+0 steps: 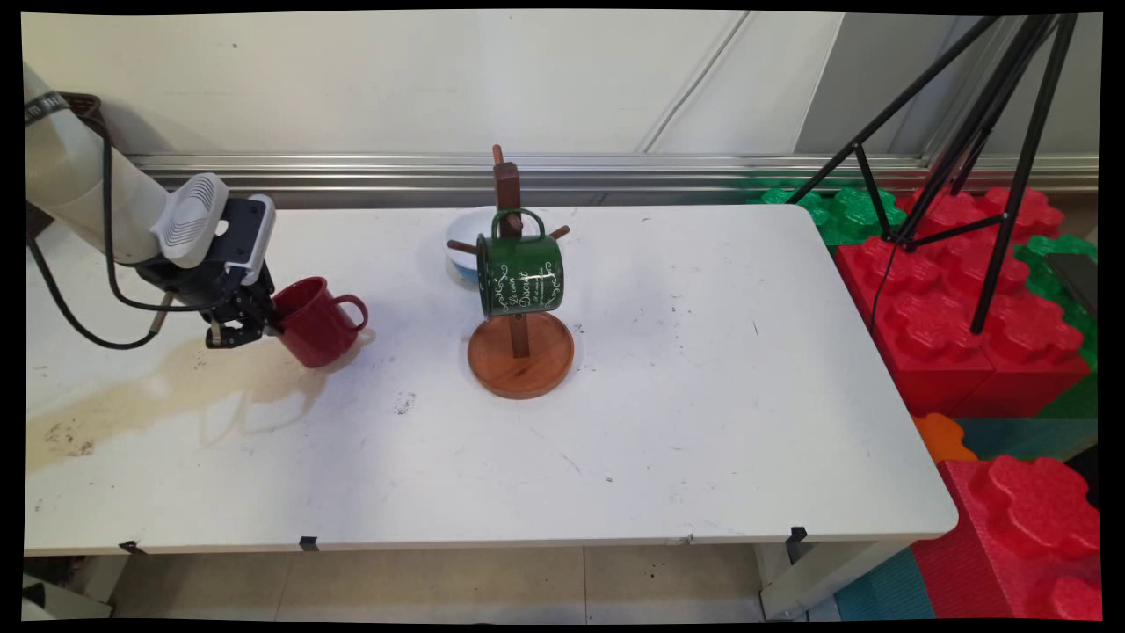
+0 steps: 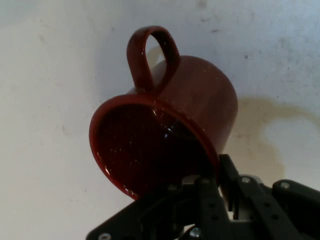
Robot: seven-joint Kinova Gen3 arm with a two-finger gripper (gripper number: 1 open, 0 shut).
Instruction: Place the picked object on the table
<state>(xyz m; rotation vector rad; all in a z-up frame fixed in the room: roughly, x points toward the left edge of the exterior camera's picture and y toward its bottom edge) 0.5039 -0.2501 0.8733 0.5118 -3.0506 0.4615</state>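
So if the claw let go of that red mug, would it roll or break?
Probably stiff and chip-prone: the red mug looks glossy and hard. The claw pinches only its rim, tilted, so it may slip. Freed, it could tip over and roll briefly until its handle stops it.

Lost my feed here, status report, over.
Gripper shut on red mug rim, mug tilted. Green mug hangs on wooden rack to its right, apart.

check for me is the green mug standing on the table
No, the green mug hangs by its handle from a peg of the wooden mug tree, clear of the table.
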